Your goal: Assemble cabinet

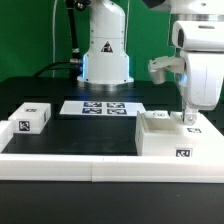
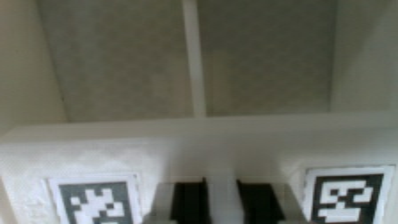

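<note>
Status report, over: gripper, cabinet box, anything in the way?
Gripper low at the cabinet box, open or shut unclear. Small block apart, at the exterior view's left. No obstacle seen near the box.

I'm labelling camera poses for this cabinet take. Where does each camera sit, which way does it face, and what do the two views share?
Exterior view: off the arm, across the black table from the robot base and facing it; base, arm and gripper show.
Wrist view: on the wrist, looking along the jaws onto the cabinet box; of the robot, only the dark jaws show.
Shared: the cabinet box and the jaws at it.
</note>
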Motion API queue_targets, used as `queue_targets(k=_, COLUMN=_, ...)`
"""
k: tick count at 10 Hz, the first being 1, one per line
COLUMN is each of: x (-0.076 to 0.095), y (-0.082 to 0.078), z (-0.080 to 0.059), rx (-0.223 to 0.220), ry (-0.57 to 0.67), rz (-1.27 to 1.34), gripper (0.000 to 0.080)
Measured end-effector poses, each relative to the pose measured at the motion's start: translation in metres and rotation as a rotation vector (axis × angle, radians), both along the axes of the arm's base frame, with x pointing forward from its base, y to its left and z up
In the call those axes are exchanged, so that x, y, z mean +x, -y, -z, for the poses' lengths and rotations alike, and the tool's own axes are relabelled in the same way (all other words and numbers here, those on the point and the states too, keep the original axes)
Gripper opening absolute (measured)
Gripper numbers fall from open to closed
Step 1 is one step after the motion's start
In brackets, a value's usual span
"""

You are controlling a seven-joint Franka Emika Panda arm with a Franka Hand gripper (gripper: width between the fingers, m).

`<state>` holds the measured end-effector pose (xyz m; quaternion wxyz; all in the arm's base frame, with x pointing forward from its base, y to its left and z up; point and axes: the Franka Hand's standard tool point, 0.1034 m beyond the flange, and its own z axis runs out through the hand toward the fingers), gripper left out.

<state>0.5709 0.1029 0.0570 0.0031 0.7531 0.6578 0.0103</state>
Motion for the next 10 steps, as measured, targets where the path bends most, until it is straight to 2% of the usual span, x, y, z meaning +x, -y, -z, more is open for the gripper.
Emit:
queue_targets(k=2, x=-0.0002, y=0.0001, z=0.0002, rx=0.0, ry=0.0, rz=0.001, gripper=0.0073)
queue_targets(k=3, x=-0.0002, y=0.0002, z=0.0003, rx=0.0, ry=0.0, rz=0.001, gripper=0.0262)
queue_targets(k=4, x=-0.0003, y=0.0002, z=0.0003, rx=0.0, ry=-0.001, rz=0.001, gripper=0.0262)
queue_targets(k=6, x=-0.0004, y=0.0002, z=0.0004, rx=0.0, ry=-0.001, rz=0.001, gripper=0.0642)
queue_targets(k=7, x=-0.0004, y=0.0002, z=0.0004, rx=0.0, ry=-0.001, rz=0.001, gripper=0.0642)
queue_targets(k=8, x=-0.0005, y=0.0002, z=0.0005, rx=0.0, ry=-0.001, rz=0.001, gripper=0.0762)
queue_targets(k=10, x=-0.0005, y=0.0002, z=0.0005, rx=0.0, ry=-0.001, rz=0.001, gripper=0.0792)
